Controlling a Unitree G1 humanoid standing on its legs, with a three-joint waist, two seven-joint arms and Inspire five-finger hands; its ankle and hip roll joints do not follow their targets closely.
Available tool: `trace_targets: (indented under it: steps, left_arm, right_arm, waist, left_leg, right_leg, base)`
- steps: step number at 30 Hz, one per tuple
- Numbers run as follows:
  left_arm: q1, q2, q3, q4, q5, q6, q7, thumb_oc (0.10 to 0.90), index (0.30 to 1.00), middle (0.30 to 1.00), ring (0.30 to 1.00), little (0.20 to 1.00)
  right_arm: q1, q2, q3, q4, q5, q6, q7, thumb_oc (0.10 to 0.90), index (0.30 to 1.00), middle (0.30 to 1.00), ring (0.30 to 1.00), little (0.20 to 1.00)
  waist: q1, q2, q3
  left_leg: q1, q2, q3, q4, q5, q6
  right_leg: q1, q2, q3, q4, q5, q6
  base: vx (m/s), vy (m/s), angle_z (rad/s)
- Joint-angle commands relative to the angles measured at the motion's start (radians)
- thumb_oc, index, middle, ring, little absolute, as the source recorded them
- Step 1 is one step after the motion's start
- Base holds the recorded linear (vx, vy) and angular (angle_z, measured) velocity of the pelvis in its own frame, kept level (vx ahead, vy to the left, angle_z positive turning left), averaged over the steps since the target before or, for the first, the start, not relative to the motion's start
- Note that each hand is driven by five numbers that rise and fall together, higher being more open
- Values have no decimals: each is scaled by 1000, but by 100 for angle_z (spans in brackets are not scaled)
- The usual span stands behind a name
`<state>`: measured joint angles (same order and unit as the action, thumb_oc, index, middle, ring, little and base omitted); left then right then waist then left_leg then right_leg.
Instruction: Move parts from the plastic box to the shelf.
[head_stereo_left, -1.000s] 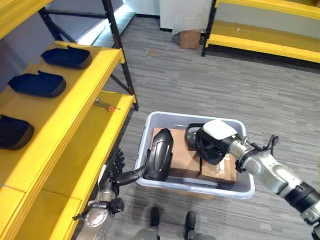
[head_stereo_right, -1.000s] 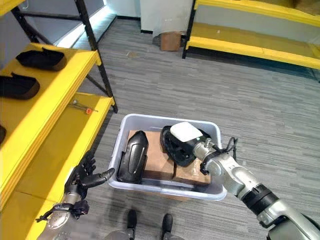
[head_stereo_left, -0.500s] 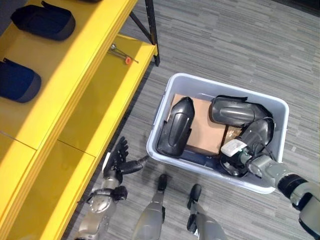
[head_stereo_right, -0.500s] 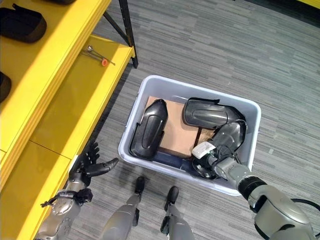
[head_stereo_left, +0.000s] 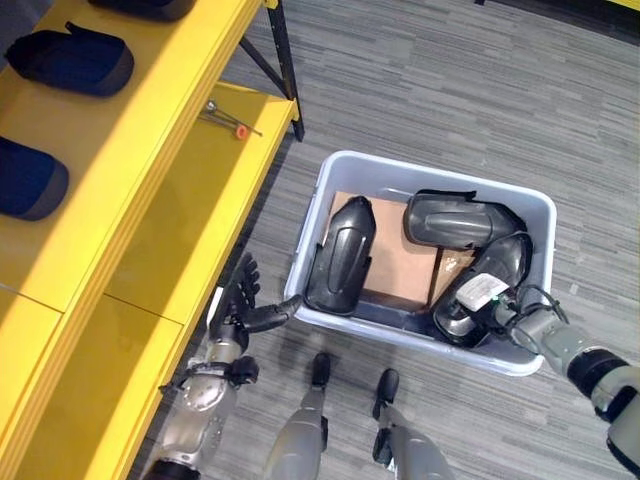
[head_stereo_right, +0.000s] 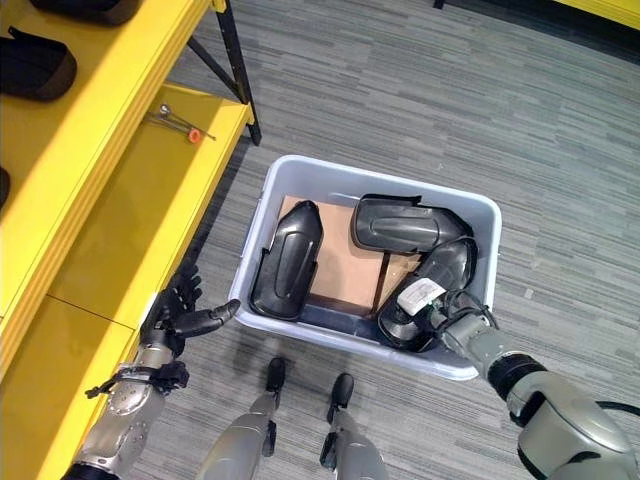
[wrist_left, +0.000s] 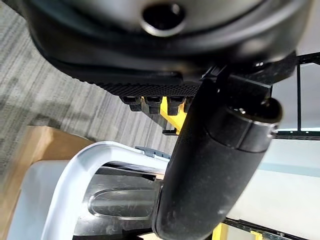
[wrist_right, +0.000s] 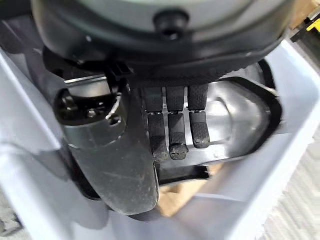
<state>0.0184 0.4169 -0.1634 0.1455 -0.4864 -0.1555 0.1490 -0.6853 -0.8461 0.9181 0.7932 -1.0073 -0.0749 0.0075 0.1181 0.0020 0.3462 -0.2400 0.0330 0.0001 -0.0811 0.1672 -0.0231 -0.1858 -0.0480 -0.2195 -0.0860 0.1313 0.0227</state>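
Note:
A grey plastic box stands on the floor with three dark moulded parts on cardboard. One part lies at the left, one across the far right. The third part leans on the right wall. My right hand is at its near end, white-covered back on top, fingers curled onto its glossy inner face. My left hand hangs open outside the box's left wall, its thumb close to the rim. The yellow shelf runs along the left.
Dark parts lie on the upper shelf board. A small tool with a red tip rests on the lower board, whose near stretch is bare. A black shelf post stands just beyond the box. Grey carpet surrounds it.
The camera has tipped down over the box. My right hand went from the top of the right-hand part to its near end and is still moving. My left hand has hardly moved.

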Motion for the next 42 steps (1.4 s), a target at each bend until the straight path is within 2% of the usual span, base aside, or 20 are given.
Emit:
trace_targets:
  steps: [1, 3, 4, 9, 10, 11, 12, 13, 14, 15, 17, 20, 24, 25, 28, 30, 34, 42]
  left_arm:
    - [-24, 42, 10, -89, 15, -96, 12, 900, 1000, 1000, 1000, 1000]
    - [-21, 44, 15, -90, 16, -94, 13, 900, 1000, 1000, 1000, 1000]
    - [-10, 46, 35, -93, 20, -87, 16, 900, 1000, 1000, 1000, 1000]
    - [-1, 48, 52, -96, 25, -76, 15, 900, 1000, 1000, 1000, 1000]
    - [7, 40, 69, -95, 32, -70, 14, 900, 1000, 1000, 1000, 1000]
    - [11, 35, 77, -95, 36, -65, 17, 900, 1000, 1000, 1000, 1000]
    - [12, 33, 83, -100, 38, -62, 17, 900, 1000, 1000, 1000, 1000]
    - [14, 29, 86, -101, 40, -59, 19, 900, 1000, 1000, 1000, 1000]
    - [16, 20, 95, -98, 41, -56, 22, 900, 1000, 1000, 1000, 1000]
    - [17, 19, 95, -95, 43, -53, 21, 900, 1000, 1000, 1000, 1000]
    - [25, 12, 98, -99, 42, -53, 24, 900, 1000, 1000, 1000, 1000]
    - [29, 5, 94, -102, 42, -50, 28, 900, 1000, 1000, 1000, 1000]
    - [34, 1, 88, -96, 45, -42, 26, 900, 1000, 1000, 1000, 1000]
    - [36, 2, 87, -97, 45, -42, 26, 900, 1000, 1000, 1000, 1000]
    - [33, 2, 76, -90, 50, -38, 37, 900, 1000, 1000, 1000, 1000]
    - [30, 3, 69, -84, 46, -39, 43, 900, 1000, 1000, 1000, 1000]
    - [9, 4, 42, -78, 51, -50, 66, 900, 1000, 1000, 1000, 1000]
    - [-27, 1, 4, -77, 64, -55, 85, 900, 1000, 1000, 1000, 1000]
  right_arm:
    - [-119, -118, -15, -7, 7, 81, -90, 400, 300, 300, 300, 300]
    - [-119, -133, -39, -21, 24, 91, -97, 400, 300, 300, 300, 300]
    - [-131, -187, -112, -99, 72, 114, -131, 400, 300, 300, 300, 300]
    - [-111, -255, -198, -219, 98, 127, -143, 400, 300, 300, 300, 300]
    - [-88, -276, -273, -290, 136, 135, -163, 400, 300, 300, 300, 300]
    - [-48, -280, -343, -345, 174, 138, -173, 502, 443, 443, 443, 443]
    - [6, -274, -419, -403, 220, 132, -179, 555, 517, 517, 517, 517]
    - [71, -248, -515, -460, 296, 128, -200, 631, 624, 624, 624, 624]
    - [115, -217, -575, -506, 357, 117, -210, 861, 945, 945, 945, 945]
    - [164, -200, -627, -549, 391, 108, -212, 900, 1000, 1000, 1000, 1000]
    - [258, -121, -730, -622, 527, 71, -247, 900, 1000, 1000, 1000, 1000]
    - [352, -10, -793, -693, 708, 2, -255, 900, 1000, 1000, 1000, 1000]
    - [446, 113, -800, -770, 879, -58, -216, 900, 1000, 1000, 1000, 1000]
    - [451, 114, -803, -774, 881, -57, -213, 900, 1000, 1000, 1000, 1000]
    - [493, 214, -775, -804, 1027, -84, -204, 900, 1000, 1000, 1000, 1000]
    - [489, 241, -763, -801, 1068, -92, -208, 900, 1000, 1000, 1000, 1000]
    - [466, 310, -722, -814, 1097, -98, -248, 900, 1000, 1000, 1000, 1000]
    - [391, 348, -683, -791, 1062, -83, -308, 900, 1000, 1000, 1000, 1000]
  waist:
    - [-7, -36, -65]
    - [-8, -38, -66]
    - [-22, -43, -74]
    - [-31, -49, -79]
    - [-47, -48, -84]
    - [-53, -49, -86]
    - [-56, -51, -85]
    - [-60, -51, -85]
    - [-70, -49, -86]
    - [-72, -51, -88]
    - [-75, -50, -88]
    - [-81, -50, -87]
    - [-90, -46, -81]
    - [-88, -47, -82]
    - [-99, -33, -72]
    - [-99, -31, -68]
    - [-106, -7, -51]
    - [-110, 21, -25]
  left_leg:
    - [41, 53, 27, -6, -44, -58]
    - [42, 54, 29, -6, -45, -57]
    - [49, 56, 36, -6, -48, -56]
    - [58, 58, 42, -6, -53, -55]
    - [61, 58, 45, -6, -57, -52]
    - [64, 58, 47, -6, -59, -51]
    - [66, 59, 47, -6, -61, -50]
    - [71, 59, 48, -6, -63, -48]
    - [72, 60, 52, -6, -63, -46]
    - [74, 60, 54, -6, -65, -45]
    - [84, 60, 57, -6, -74, -42]
    - [84, 57, 63, -6, -70, -39]
    - [91, 56, 73, -6, -71, -37]
    - [92, 56, 74, -6, -71, -37]
    - [96, 51, 85, -6, -73, -33]
    - [96, 50, 90, -6, -72, -33]
    - [94, 45, 109, -6, -72, -30]
    - [84, 36, 126, -6, -72, -27]
  right_leg:
    - [-8, -78, 44, 67, -35, 82]
    - [-7, -78, 47, 67, -33, 82]
    - [-6, -77, 53, 66, -31, 82]
    - [-2, -76, 60, 66, -32, 83]
    - [-1, -76, 64, 66, -32, 82]
    - [-1, -75, 66, 67, -32, 82]
    - [-2, -75, 67, 68, -32, 82]
    - [0, -75, 69, 70, -33, 82]
    - [-2, -75, 73, 70, -33, 82]
    - [-1, -75, 75, 71, -34, 82]
    - [3, -73, 81, 73, -41, 82]
    - [-1, -72, 87, 73, -36, 81]
    - [-2, -74, 96, 74, -37, 82]
    - [-2, -74, 96, 74, -37, 82]
    - [-10, -77, 112, 78, -35, 84]
    - [-13, -78, 116, 79, -34, 84]
    - [-31, -81, 135, 80, -27, 86]
    - [-54, -89, 156, 78, -15, 91]
  base:
    - [-9, 12, -5]
    - [-5, 14, -12]
    - [1, 16, -14]
    - [3, 7, -5]
    - [12, 19, -5]
    - [13, 19, -9]
    - [14, 11, -12]
    - [8, 14, -13]
    - [12, 20, -9]
    - [10, 19, -5]
    - [21, 12, -9]
    - [5, 5, -12]
    - [15, 5, -10]
    - [14, 18, -5]
    - [-2, 30, -8]
    - [-13, 23, -19]
    - [-8, 15, -5]
    - [-12, 17, -9]
